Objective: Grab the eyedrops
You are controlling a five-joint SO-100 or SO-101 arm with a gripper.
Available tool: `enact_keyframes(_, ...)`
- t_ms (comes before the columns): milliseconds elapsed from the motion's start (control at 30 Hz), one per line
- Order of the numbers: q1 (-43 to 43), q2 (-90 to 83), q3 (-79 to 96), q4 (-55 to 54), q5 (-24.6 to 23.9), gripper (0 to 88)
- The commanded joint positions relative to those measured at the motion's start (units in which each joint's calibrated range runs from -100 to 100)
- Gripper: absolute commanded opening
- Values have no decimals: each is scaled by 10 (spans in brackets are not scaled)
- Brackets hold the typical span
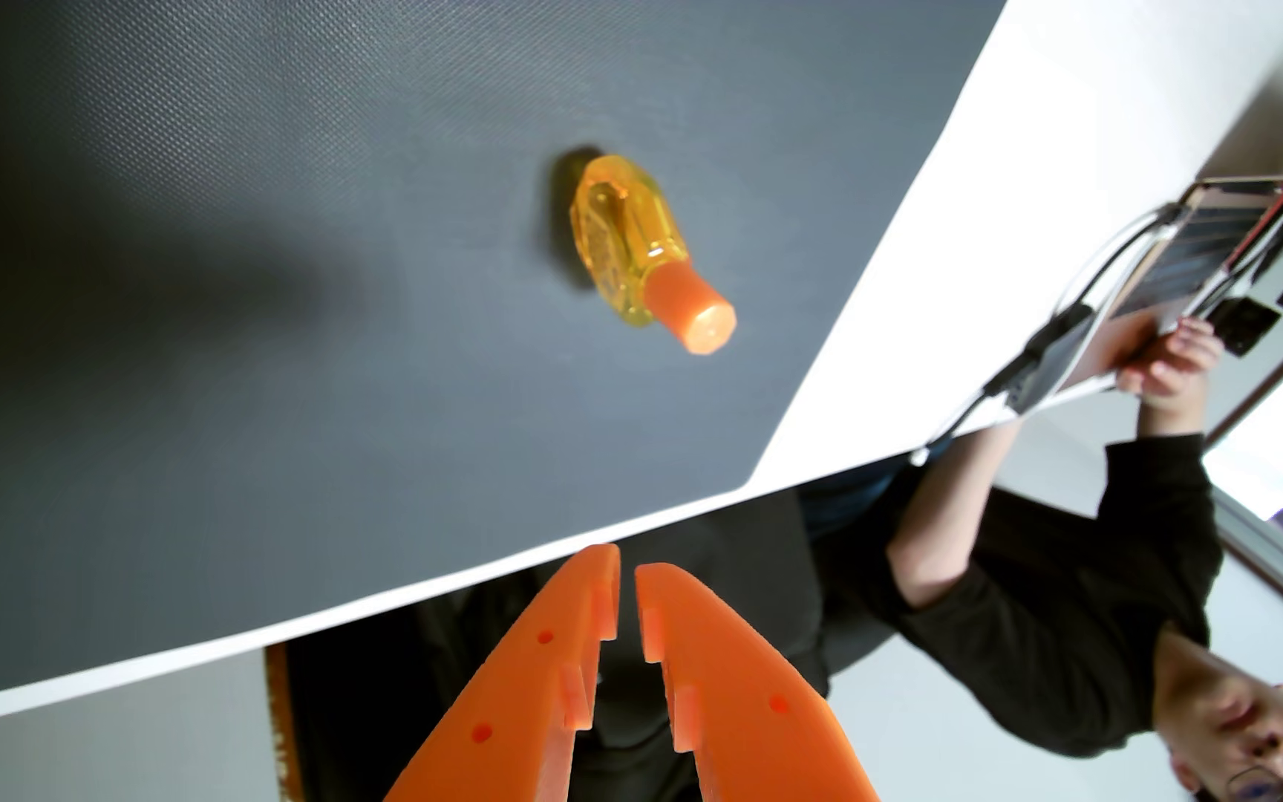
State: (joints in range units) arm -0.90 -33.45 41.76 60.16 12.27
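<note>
The eyedrops (pixel 627 239) are a small clear yellow bottle with an orange cap (pixel 692 312), standing on a dark grey mat (pixel 237 308) in the wrist view, which is upside down. My orange gripper (pixel 627 567) enters from the bottom edge, well apart from the bottle. Its two fingertips nearly meet, with a narrow gap and nothing between them.
The mat lies on a white table (pixel 1047 193) whose edge runs diagonally across the picture. A person in a black top (pixel 1086 586) sits beyond that edge, one hand (pixel 1171 362) on a laptop (pixel 1194 247) with cables at the table's right side.
</note>
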Motion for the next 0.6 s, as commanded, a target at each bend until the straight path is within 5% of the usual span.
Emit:
enact_keyframes(0,-1,22,-55,-4,16,14)
enact_keyframes(567,3,254,-251,74,67,88)
